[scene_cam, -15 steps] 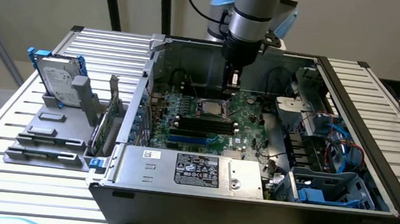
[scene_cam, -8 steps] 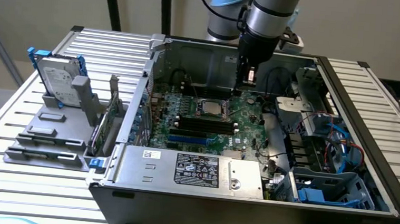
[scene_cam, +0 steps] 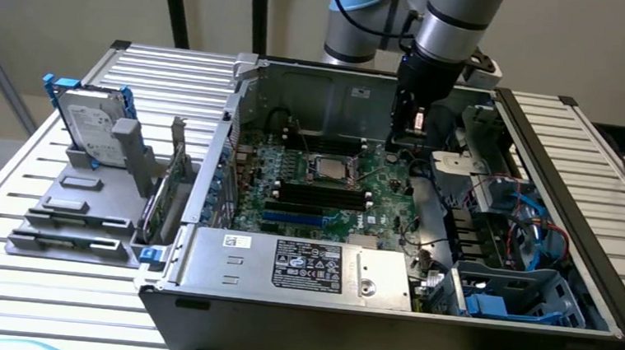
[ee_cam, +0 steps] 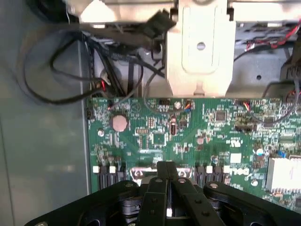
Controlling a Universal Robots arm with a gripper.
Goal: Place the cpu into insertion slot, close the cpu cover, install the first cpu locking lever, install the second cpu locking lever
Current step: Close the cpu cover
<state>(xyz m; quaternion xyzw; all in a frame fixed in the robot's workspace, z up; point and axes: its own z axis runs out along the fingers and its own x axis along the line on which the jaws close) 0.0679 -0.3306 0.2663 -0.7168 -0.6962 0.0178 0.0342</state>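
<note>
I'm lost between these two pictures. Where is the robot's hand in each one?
Exterior view: the hand hangs inside the open computer case, above the green circuit board, to the exterior view's right of the square socket.
Wrist view: the hand is the black part nearest the camera, tips over the green circuit board.
Shared landmark: the green circuit board.

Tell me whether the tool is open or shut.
Shut: in the wrist view the fingertips of the tool meet with no gap, above the green board.
</note>
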